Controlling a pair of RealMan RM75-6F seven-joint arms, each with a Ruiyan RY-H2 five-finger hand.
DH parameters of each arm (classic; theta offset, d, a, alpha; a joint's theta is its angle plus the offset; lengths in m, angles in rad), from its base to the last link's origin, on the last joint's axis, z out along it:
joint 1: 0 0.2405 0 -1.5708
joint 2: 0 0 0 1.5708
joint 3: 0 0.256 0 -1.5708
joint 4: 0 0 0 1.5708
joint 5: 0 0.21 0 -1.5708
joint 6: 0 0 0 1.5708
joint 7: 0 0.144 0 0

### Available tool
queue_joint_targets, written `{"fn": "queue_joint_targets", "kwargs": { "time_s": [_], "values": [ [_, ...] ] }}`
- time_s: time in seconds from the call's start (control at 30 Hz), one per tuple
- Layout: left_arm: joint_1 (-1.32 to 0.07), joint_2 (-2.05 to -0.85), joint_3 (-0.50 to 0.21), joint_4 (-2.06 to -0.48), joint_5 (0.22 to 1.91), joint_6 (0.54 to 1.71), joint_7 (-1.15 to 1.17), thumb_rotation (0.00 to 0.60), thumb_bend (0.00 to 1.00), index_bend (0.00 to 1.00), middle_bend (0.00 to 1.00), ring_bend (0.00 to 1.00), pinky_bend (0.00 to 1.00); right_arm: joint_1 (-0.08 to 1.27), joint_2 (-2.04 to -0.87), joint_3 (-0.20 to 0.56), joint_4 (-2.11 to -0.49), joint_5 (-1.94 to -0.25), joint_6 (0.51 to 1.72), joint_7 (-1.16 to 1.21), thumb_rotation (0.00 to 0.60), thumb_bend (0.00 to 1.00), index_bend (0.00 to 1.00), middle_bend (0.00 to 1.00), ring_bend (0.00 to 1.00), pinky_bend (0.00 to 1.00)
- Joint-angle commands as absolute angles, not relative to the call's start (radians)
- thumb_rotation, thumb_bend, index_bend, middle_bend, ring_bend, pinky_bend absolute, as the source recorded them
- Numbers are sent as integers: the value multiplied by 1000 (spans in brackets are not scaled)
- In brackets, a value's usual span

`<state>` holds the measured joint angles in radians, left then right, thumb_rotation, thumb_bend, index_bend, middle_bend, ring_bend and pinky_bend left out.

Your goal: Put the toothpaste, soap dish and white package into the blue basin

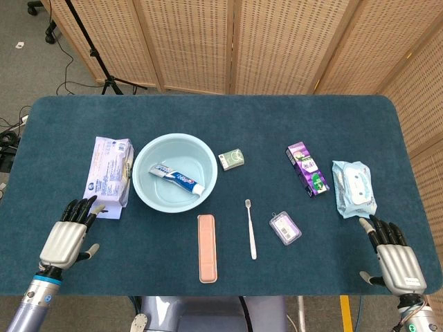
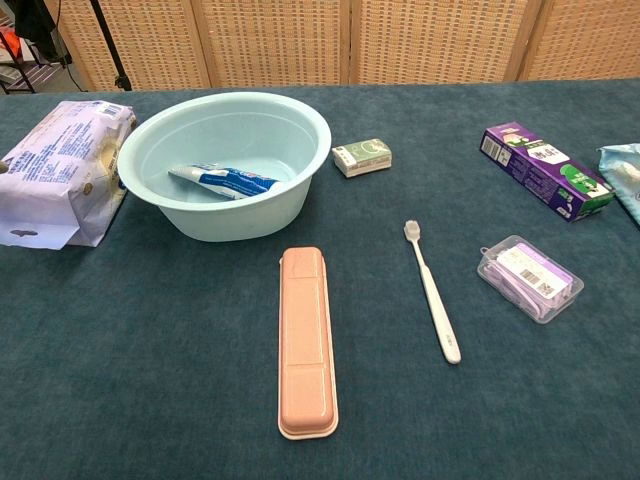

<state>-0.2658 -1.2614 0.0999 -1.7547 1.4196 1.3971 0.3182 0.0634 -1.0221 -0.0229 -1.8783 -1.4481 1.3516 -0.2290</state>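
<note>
Toothpaste [image 1: 176, 178] lies in the blue basin [image 1: 149, 158]; the white package [image 1: 108, 173] sits at its 9 o'clock, the soap dish [image 1: 207, 247] at 5 o'clock on the desk [image 1: 208, 117]. Left hand [image 1: 66, 238] and right hand [image 1: 394, 261] are empty, fingers spread, at the near corners.

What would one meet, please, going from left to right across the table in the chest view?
White package → blue basin holding the toothpaste → pink case → small green box → toothbrush → clear plastic case → purple box → wipes pack at the right edge.
</note>
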Motion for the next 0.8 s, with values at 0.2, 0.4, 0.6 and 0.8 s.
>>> {"fn": "queue_joint_targets", "kwargs": {
  "time_s": [0.2,0.4,0.6,0.8],
  "values": [
    [-233,-1273,104,-1690,1437,1395,243,600,239,154,0,0,25,64,-1072,-8,-1842,-1479,1388,-232,600,105,11,0,0,0],
    [-227,-1265,88,-1685,1439,1385,211,600,241,156,0,0,25,93,-1106,5,-1829,-1466,1348,-231,600,71,29,0,0,0],
    [-223,-1265,84,-1687,1447,1375,213,600,242,156,0,0,25,165,-1093,31,-1884,-1384,1218,-234,600,53,29,0,0,0],
    [-218,-1258,81,-1696,1457,1369,200,600,242,156,0,0,25,245,-1076,75,-1941,-1249,1101,-269,600,52,29,0,0,0]
  ]
}}
